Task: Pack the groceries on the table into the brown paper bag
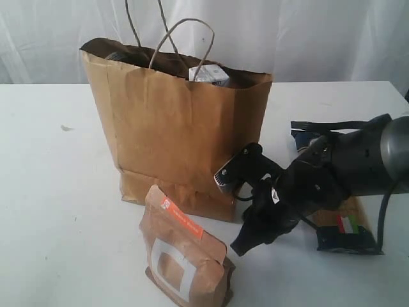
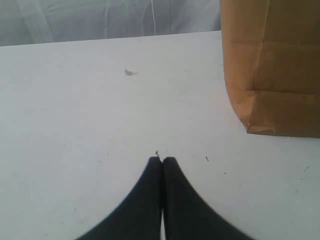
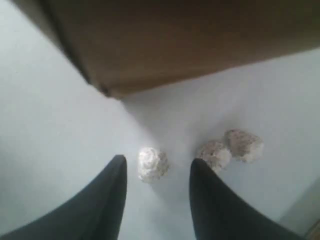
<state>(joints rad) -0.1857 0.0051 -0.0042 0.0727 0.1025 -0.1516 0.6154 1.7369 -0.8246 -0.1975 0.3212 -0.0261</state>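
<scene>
Pouch (image 1: 182, 256) stands lower centre, nearest, not packed yet. Right claw (image 3: 158, 161) is spread and holding nothing, low over the table (image 1: 51, 192), right of the pouch, by the base of the bag (image 1: 172, 128). Three whitish lumps (image 3: 215, 154) lie just off its tips. Spaghetti packet (image 1: 348, 229) is lower right, partly under the arm. Left claw (image 2: 162, 161) is pressed together, empty, over bare table. Bag is centre frame, upright, mouth open, with a carton (image 1: 208, 73) showing at the rim. Looks like the right claw is reaching for one of the lumps. The pouch needs a grip on its top and a high lift over the rim, clear of the handles (image 1: 185, 38). Open room left of the bag.
</scene>
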